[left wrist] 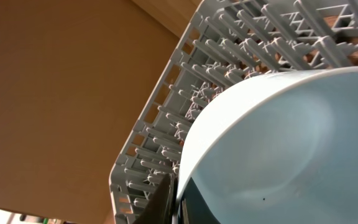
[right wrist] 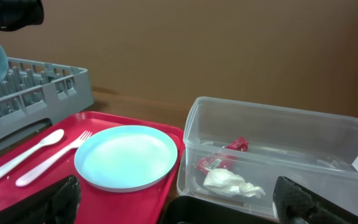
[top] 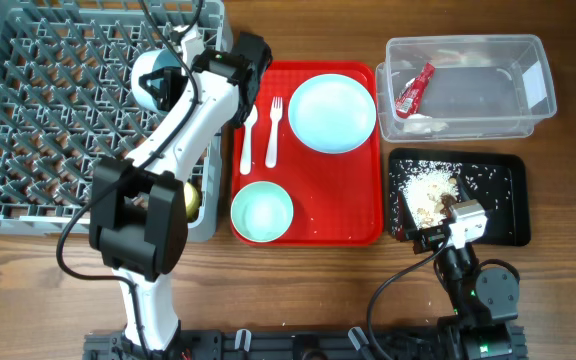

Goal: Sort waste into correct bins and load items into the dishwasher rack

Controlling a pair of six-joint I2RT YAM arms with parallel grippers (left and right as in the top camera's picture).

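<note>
My left gripper (top: 171, 76) is shut on the rim of a pale blue-green bowl (top: 149, 86) and holds it tilted over the grey dishwasher rack (top: 38, 110). In the left wrist view the bowl (left wrist: 278, 143) fills the lower right of the frame, with its rim between the fingers (left wrist: 174, 200). A second bowl (top: 262, 212), the pale blue plate (top: 331, 112), the white spoon (top: 249, 140) and the fork (top: 273, 130) lie on the red tray (top: 363, 200). The red wrapper (top: 415, 88) lies in the clear tub (top: 533, 90). Food scraps (top: 430, 190) lie in the black tray (top: 503, 205). My right gripper (top: 446, 226) is open and empty over the black tray's near edge.
A yellow cup (top: 190, 200) sits at the rack's near right corner, beside the left arm. In the right wrist view a crumpled white napkin (right wrist: 232, 182) lies beside the wrapper (right wrist: 222, 155) in the tub (right wrist: 191, 162), with the plate (right wrist: 129, 155) to its left.
</note>
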